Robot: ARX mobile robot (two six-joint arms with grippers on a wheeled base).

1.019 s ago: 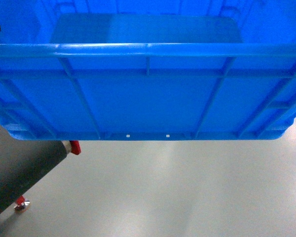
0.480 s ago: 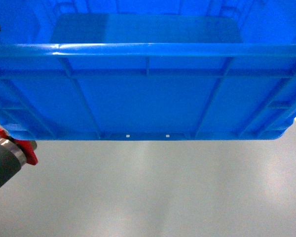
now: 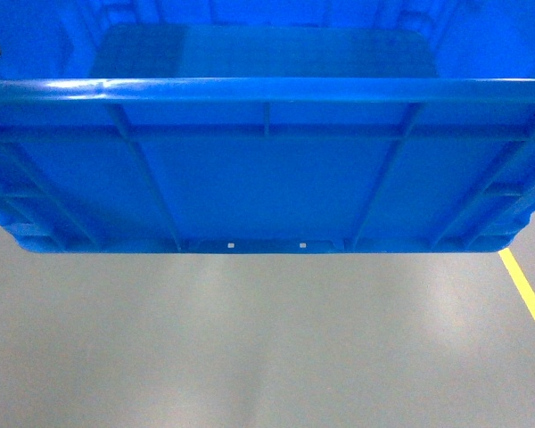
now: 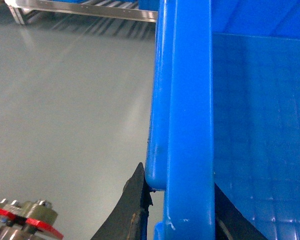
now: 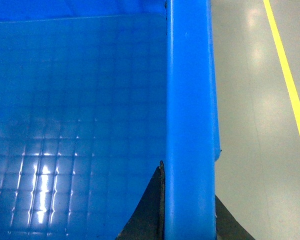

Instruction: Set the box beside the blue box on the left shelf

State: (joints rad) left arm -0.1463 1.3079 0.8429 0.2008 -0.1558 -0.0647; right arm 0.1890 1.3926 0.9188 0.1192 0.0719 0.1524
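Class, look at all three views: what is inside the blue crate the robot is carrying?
The blue crate looks empty: only its bare grid-patterned floor shows in the wrist views. The near corners, below each rim where the left hand and right hand clamp, stay hidden.

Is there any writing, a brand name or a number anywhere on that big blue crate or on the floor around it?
None can be read.
The box shows only two tiny white marks at its base edge, too small to tell whether they hold text.
The yellow line on the floor is plain paint, no lettering.
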